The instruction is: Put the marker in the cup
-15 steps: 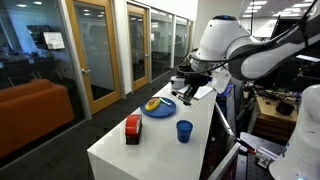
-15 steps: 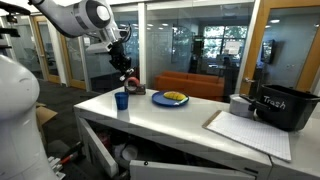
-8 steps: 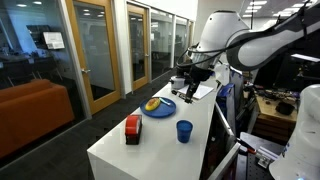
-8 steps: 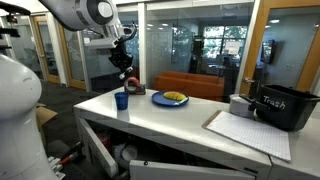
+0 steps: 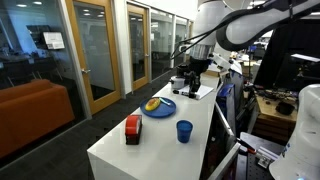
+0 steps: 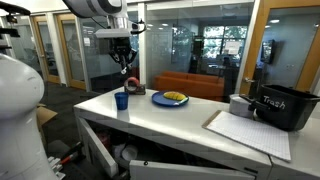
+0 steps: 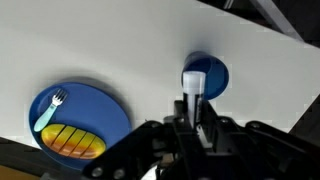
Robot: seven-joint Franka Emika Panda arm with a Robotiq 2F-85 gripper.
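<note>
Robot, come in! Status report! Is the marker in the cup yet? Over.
Pincer shut on the marker, held high. Marker over the cup, not in yet. Plate off to the side, nothing between.

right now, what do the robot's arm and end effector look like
The arm is made of bulky, rounded white shells with darker bands at the joints. The end effector is black and blocky, and a thin dark cable seems to loop beside the wrist.

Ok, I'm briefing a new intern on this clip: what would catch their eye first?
Likely the white arm, its pincer hanging high above the white table with the marker clamped in it. Then the blue plate of yellow food, and the blue cup beside it, right behind the marker's tip in the wrist view.
</note>
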